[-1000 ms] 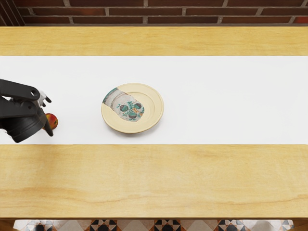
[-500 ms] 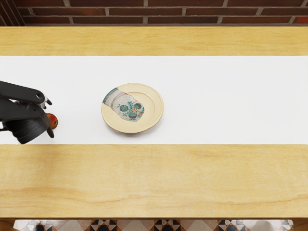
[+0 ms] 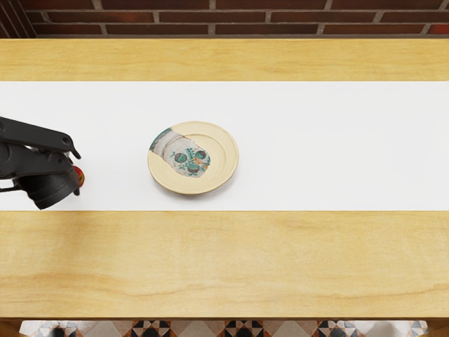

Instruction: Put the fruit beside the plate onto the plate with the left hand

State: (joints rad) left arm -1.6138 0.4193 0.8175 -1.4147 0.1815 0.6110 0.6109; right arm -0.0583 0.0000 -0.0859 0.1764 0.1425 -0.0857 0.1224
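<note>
Fruit [image 3: 81,175] shows only as a red sliver near the table's [image 3: 231,260] left edge, well left of the plate [image 3: 223,144]; its long axis is hidden. Since a second ago the left hand [image 3: 46,179] has covered more of it; I cannot tell whether it grips.

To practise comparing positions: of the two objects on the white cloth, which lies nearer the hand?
The red fruit, mostly hidden by the left hand; the plate sits apart, further right.
</note>
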